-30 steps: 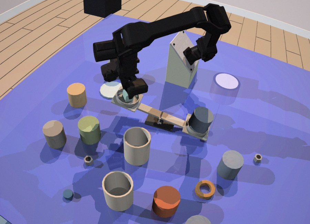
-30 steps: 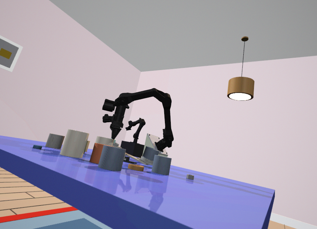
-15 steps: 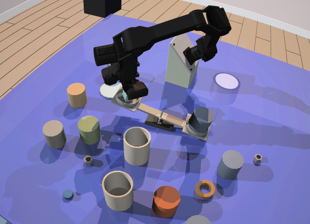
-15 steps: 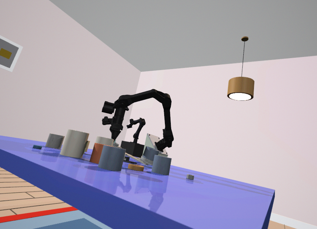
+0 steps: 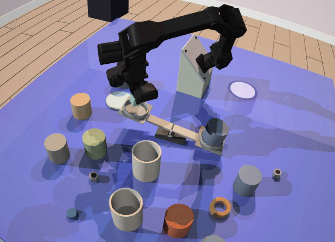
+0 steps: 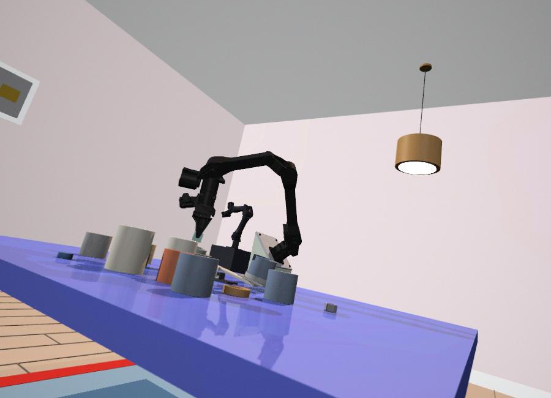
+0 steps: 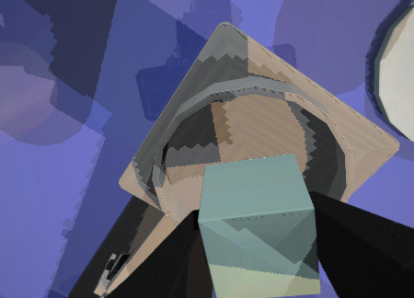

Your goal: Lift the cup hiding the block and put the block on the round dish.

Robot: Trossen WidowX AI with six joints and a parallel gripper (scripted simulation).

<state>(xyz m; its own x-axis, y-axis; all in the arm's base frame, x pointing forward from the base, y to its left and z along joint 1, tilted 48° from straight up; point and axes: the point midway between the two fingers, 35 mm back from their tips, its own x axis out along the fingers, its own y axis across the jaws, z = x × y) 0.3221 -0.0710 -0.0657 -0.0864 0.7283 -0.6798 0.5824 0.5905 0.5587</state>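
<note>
My gripper (image 5: pixel 135 100) (image 6: pixel 198 234) (image 7: pixel 254 213) is shut on the pale teal block (image 5: pixel 133 101) (image 6: pixel 198 238) (image 7: pixel 258 192), one finger on each side. The block hangs just above the open left pan of the balance (image 5: pixel 159 122) (image 7: pixel 363 137); this pan has no cup on it and is the raised end. A grey-blue cup (image 5: pixel 214 135) (image 6: pixel 261 267) stands upside down on the lower, right pan. The white round dish (image 5: pixel 115 100) (image 7: pixel 399 74) lies beside the left pan, with nothing seen on it. The other cup is mostly hidden behind the arm, beyond the dish.
An orange cylinder (image 5: pixel 80 107) stands left of the dish, a green one (image 5: pixel 95 145) nearer the front. Two open pale cups (image 5: pixel 146 166) (image 5: pixel 126 214), a red cylinder (image 5: pixel 178 222) and an orange ring (image 5: pixel 213 207) are in front. A wedge-shaped stand (image 5: pixel 190 77) rises behind the beam.
</note>
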